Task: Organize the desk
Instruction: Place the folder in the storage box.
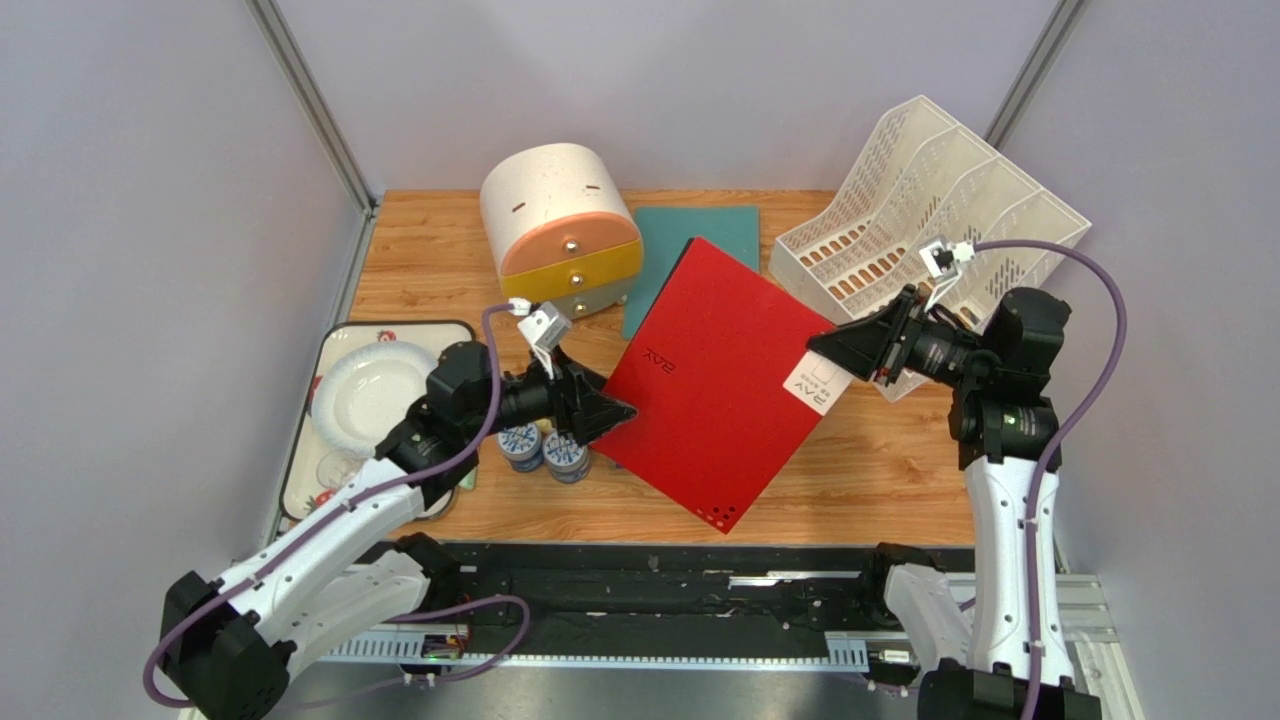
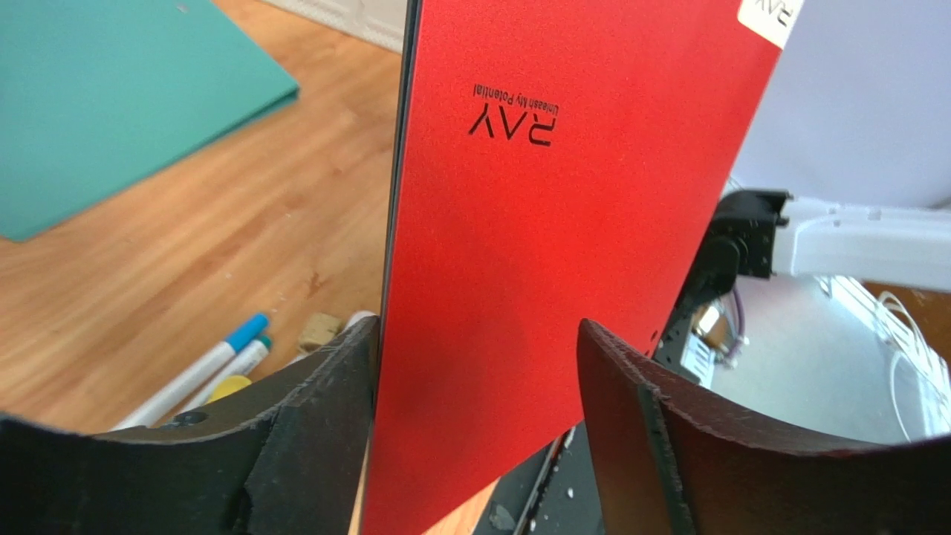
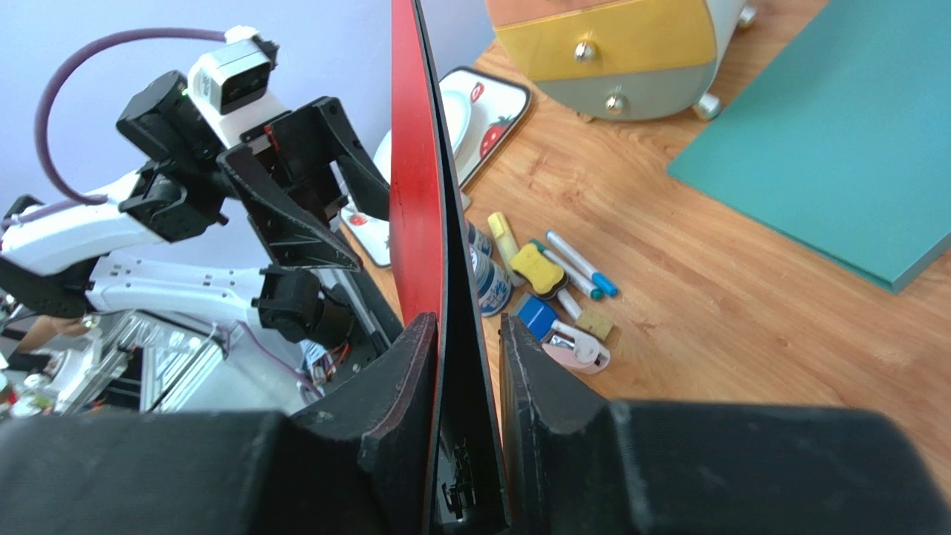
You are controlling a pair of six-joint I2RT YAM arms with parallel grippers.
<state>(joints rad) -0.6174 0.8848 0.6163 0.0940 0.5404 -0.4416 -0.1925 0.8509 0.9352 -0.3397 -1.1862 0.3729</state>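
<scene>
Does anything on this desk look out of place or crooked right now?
The red folder is off the desk, tilted in the air, clamped by the right pincer while the left pincer stands open around its other side. Loose pens lie nearby.

Folder (image 1: 706, 383) in right gripper (image 3: 467, 379) had red cover, matt, fine-grained. White paper label (image 1: 813, 387) sat by fingertips. Fingers (image 3: 396, 424) looked black, matt, rough plastic. Desk (image 1: 887, 465) below gripper was wood-grain, smooth, faint sheen. Teal mat (image 3: 826, 145) beyond gripper looked matt, smooth. Knobs (image 3: 583, 50) further off looked like shiny metal. Rack (image 1: 932, 195) behind gripper was white plastic lattice.
</scene>
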